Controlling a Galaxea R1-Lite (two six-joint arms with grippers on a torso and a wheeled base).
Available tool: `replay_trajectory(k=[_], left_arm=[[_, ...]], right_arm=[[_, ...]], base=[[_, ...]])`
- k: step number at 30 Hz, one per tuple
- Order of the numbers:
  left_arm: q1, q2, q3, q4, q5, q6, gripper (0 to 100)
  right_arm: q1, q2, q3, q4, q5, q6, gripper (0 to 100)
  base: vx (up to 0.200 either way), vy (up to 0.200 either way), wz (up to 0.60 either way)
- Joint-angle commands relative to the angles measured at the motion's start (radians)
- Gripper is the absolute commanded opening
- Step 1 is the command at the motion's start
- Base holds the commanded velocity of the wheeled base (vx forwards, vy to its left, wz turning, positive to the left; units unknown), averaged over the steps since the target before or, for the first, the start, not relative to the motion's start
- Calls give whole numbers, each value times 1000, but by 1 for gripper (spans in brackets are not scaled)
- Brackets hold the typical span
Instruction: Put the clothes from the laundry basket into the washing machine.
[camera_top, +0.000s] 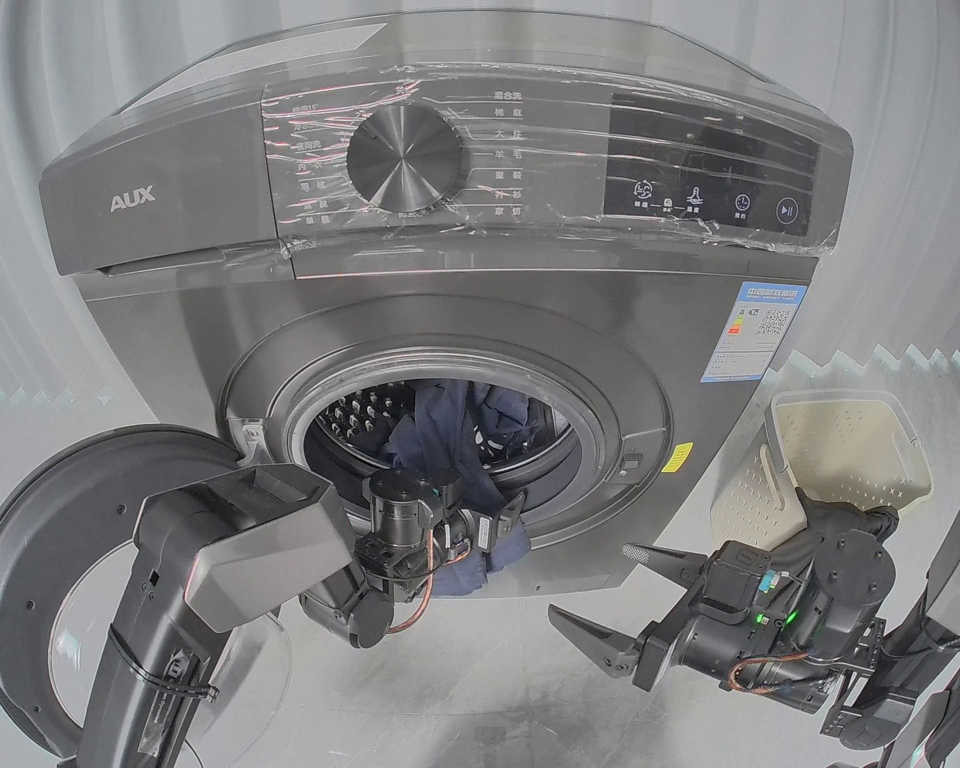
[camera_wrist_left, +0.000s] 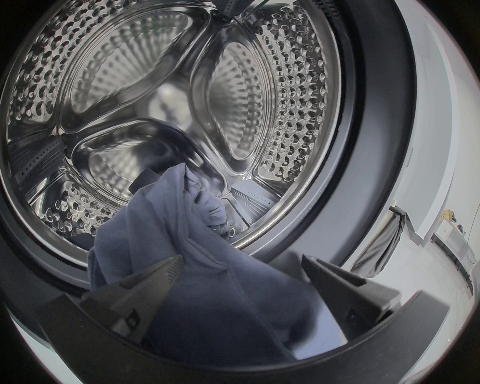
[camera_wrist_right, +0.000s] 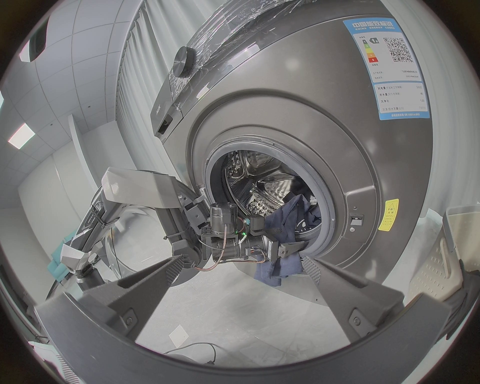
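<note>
A dark blue garment (camera_top: 455, 440) hangs over the lower rim of the washing machine's drum opening (camera_top: 590, 440), part inside the drum and part outside. My left gripper (camera_top: 495, 535) sits at that rim. In the left wrist view its fingers (camera_wrist_left: 150, 285) stand wide apart, open, with the garment (camera_wrist_left: 215, 280) lying loose between them. My right gripper (camera_top: 615, 600) hovers open and empty above the floor, to the right of the opening. The cream laundry basket (camera_top: 850, 450) stands tilted against the machine's right side, and its visible inside is bare.
The round washer door (camera_top: 60, 530) is swung open at the left, beside my left arm. The steel drum (camera_wrist_left: 150, 100) holds no other clothes that I can see. Grey floor (camera_top: 480, 670) spreads in front of the machine.
</note>
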Motion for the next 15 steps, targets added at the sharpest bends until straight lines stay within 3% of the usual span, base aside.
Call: replay_trajectory(k=[1,9,13,14,15], left_arm=[[8,23,-13,0,2,1,0],[13,17,-60,-2,7,-8,0],[15,16,-143,-3,24,-37,0],[19,19,-197,-3,48,-60,0],[22,20,-209,-5,54,-63,0]], right_arm=[[1,1,-2,-1,1,0,100],[1,1,-13,-1,0,0,100],[1,-2,-22,-2,0,0,100],[0,-3,-25,-2,0,0,100],[0,-3,-27,-1,0,0,100]], base=[[0,0,0],[0,0,0],[0,0,0],[0,0,0],[0,0,0]])
